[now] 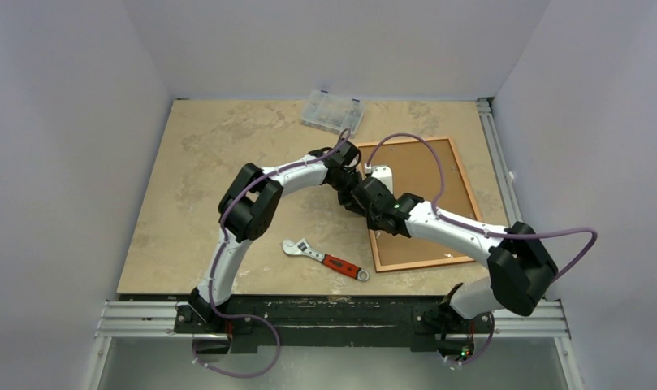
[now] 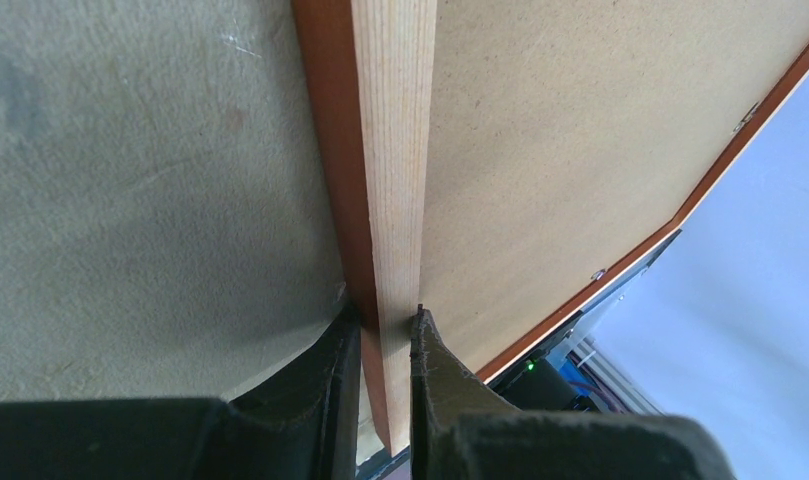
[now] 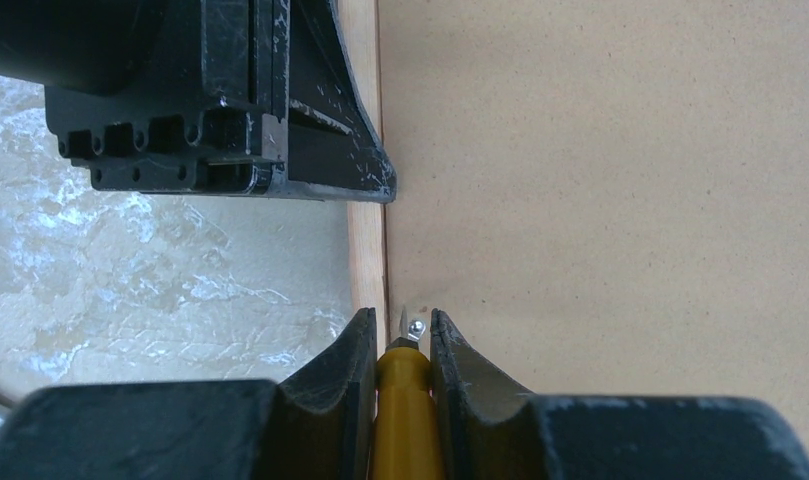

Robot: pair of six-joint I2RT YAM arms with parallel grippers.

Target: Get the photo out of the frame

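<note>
Top external: one frame [image 1: 465,177], one wrench [image 1: 325,260], one box [image 1: 333,111]

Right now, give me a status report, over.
Left gripper shut on frame edge. Right gripper shut on yellow tool, tip at backing board seam. Photo not visible. Wrench lies apart.

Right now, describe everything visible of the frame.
The frame lies flat, back up, on the right part of the table. It is a large thin rectangle of narrow moulding, red-orange on the outer edge, pale bare wood behind. The brown backing board fills it; small metal tabs show on several rails. The left gripper clamps the rail toward the table's middle. The right gripper holds a yellow-handled tool, tip at the seam between that rail and the board.
</note>
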